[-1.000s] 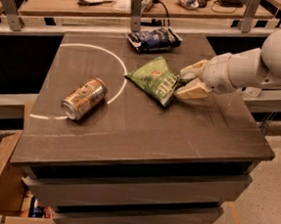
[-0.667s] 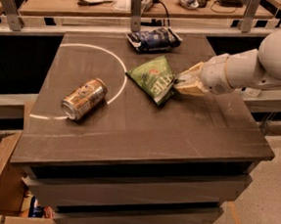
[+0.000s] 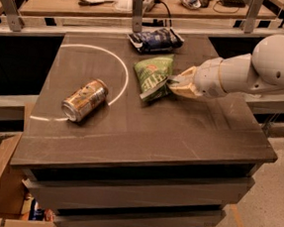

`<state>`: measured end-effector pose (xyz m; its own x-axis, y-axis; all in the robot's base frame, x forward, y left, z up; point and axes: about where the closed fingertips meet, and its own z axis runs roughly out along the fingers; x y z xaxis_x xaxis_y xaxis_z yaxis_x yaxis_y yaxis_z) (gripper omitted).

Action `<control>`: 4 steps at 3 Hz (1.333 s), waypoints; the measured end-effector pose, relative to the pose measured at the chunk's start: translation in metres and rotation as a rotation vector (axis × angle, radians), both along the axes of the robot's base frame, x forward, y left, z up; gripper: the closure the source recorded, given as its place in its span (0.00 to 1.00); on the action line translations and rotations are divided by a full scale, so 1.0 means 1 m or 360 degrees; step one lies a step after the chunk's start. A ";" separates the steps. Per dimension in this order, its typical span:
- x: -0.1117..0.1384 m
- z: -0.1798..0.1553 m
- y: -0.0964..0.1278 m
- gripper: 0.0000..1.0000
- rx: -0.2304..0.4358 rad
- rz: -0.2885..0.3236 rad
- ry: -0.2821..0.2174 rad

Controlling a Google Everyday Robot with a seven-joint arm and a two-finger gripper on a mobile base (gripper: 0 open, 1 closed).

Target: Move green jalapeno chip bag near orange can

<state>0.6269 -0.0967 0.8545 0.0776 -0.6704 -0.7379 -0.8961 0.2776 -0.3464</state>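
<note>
The green jalapeno chip bag [image 3: 152, 75] lies on the dark table [image 3: 180, 134], right of the middle and just outside a white painted arc. My gripper [image 3: 176, 83] reaches in from the right on a white arm and is shut on the bag's right edge, low over the table. The orange can [image 3: 84, 100] lies on its side at the left of the table, inside the arc, well apart from the bag.
A dark blue chip bag [image 3: 155, 39] lies at the table's back edge, just behind the green bag. A railing and a cluttered bench [image 3: 142, 1] stand behind the table. An open cardboard box [image 3: 1, 192] sits on the floor at the lower left.
My gripper has moved left onto the green bag's right edge. The bag has stayed in about the same place and looks more bunched up. The can and the blue bag have not moved.
</note>
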 end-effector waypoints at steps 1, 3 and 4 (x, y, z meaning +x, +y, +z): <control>-0.009 -0.001 0.018 1.00 0.0044 0.0070 0.0032; -0.031 0.004 0.048 1.00 0.0151 0.0215 0.0095; -0.036 0.006 0.057 1.00 0.0179 0.0259 0.0110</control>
<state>0.5906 -0.0402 0.8607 0.1248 -0.5661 -0.8149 -0.9527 0.1609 -0.2577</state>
